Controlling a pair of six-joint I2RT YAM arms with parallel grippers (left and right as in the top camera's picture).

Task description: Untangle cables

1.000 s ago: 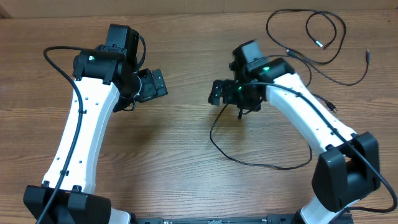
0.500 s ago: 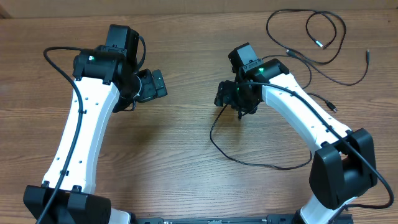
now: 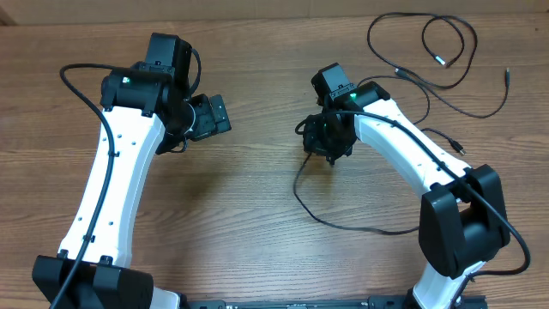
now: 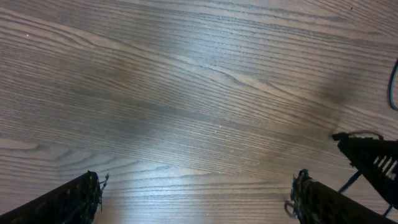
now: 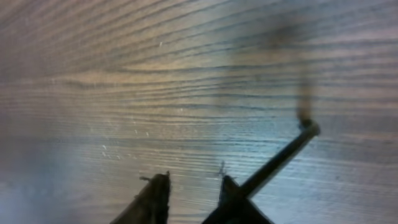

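Wooden tabletop carries thin black cords in two places. Seen from overhead, a loose tangle of cables lies at about 1 o'clock, its loops overlapping and small metal-tipped plugs showing at the ends. One more cable sweeps in an open curve from under the right hand, just right of centre, round toward 5 o'clock and on beneath the right arm.

The right hand points down at the tabletop. In its wrist view its fingers are drawn near together with a narrow gap between the tips, and the cable slants up against the outer side of one finger. Whether it is pinched I cannot tell.

The left hand, at 9 o'clock of the right one and well apart from it, is released, its fingers spread wide over bare wood.
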